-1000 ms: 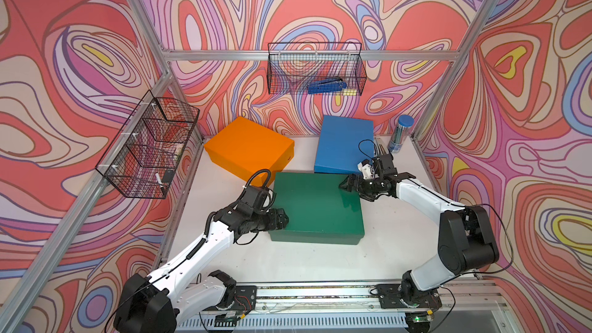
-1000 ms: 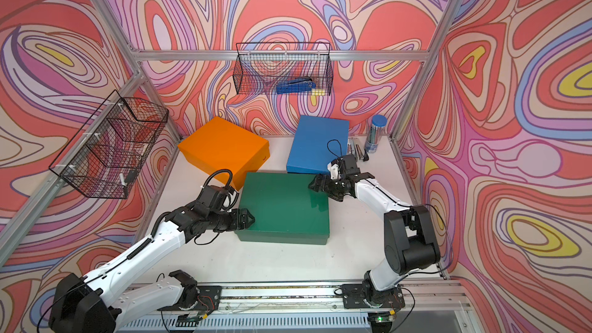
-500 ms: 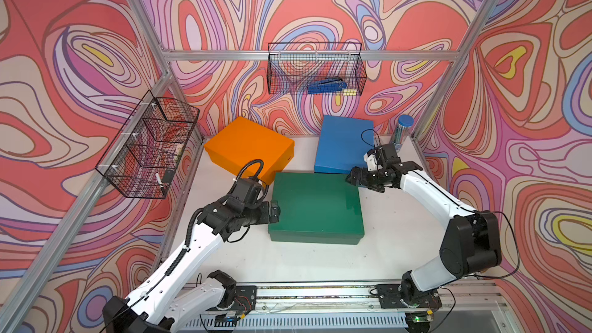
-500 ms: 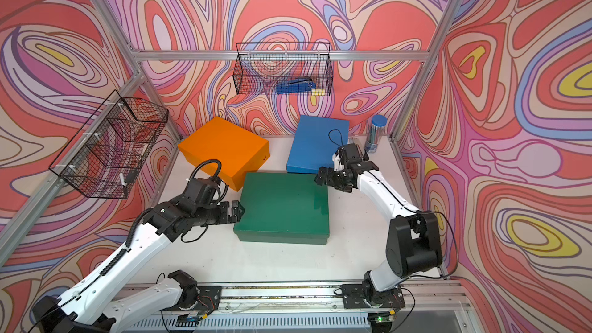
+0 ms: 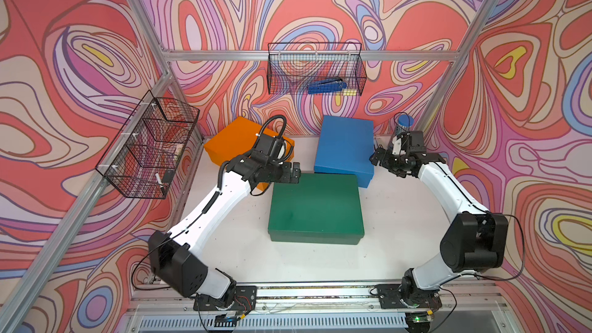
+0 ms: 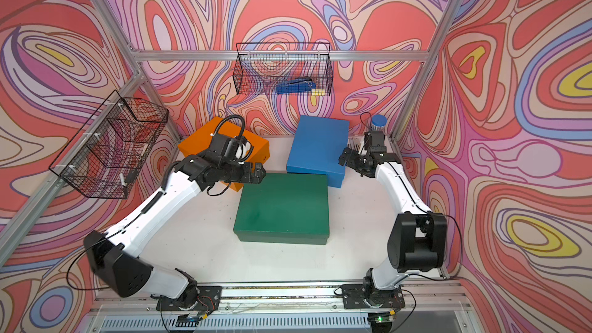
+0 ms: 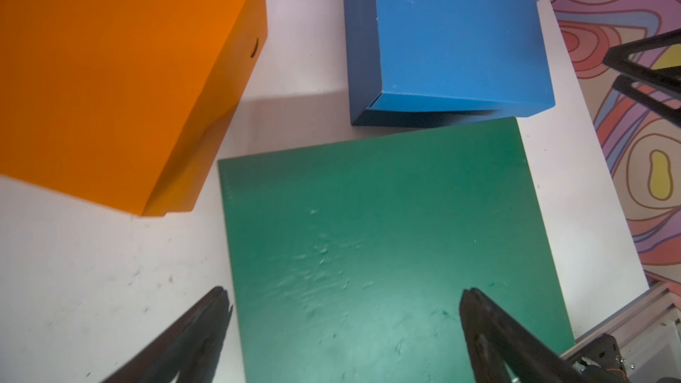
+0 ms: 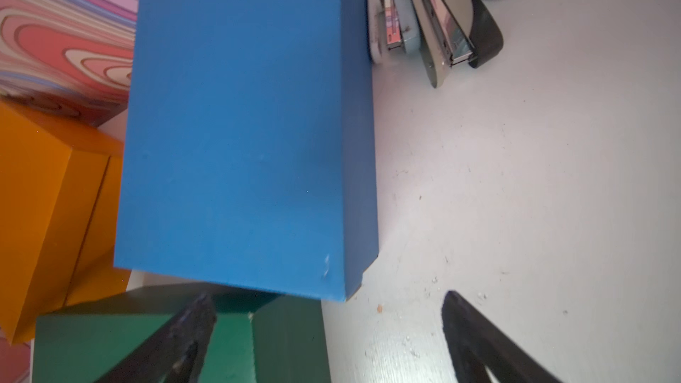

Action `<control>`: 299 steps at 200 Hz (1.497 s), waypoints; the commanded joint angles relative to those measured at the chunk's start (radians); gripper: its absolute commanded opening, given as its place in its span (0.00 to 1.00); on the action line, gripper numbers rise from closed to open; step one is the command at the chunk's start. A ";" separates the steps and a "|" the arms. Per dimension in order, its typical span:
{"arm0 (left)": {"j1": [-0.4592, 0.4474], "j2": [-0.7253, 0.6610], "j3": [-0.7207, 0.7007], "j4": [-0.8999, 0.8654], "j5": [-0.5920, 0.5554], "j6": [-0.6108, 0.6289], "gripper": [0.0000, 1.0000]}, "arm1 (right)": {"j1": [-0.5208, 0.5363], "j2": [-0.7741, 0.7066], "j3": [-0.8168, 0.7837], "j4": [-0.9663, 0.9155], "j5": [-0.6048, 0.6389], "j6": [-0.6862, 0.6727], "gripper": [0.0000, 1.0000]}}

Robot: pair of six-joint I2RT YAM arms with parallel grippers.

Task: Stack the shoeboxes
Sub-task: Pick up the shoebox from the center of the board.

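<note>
Shoeboxes point(image 5: 230, 142) unstacked — blue box point(image 5: 346, 145) seemingly touches green box point(image 5: 315, 206).

Left arm point(image 5: 208, 211), right arm point(image 5: 448, 187): white shells, black joints; black cable point(image 5: 271, 118) loops

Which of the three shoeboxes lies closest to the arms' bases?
The dark green cardboard shoebox; the orange cardboard shoebox and blue cardboard shoebox sit behind it, nearer the back wall.
</note>
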 commanded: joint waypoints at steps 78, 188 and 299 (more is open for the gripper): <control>0.009 0.470 0.396 0.148 0.141 -0.126 1.00 | -0.030 0.286 0.102 0.272 -0.136 0.055 0.98; 0.028 0.779 0.661 0.156 0.181 -0.225 1.00 | -0.033 0.433 0.122 0.423 -0.263 0.154 0.98; -0.011 0.957 0.902 0.146 0.353 -0.332 1.00 | -0.029 0.480 0.173 0.422 -0.359 0.261 0.95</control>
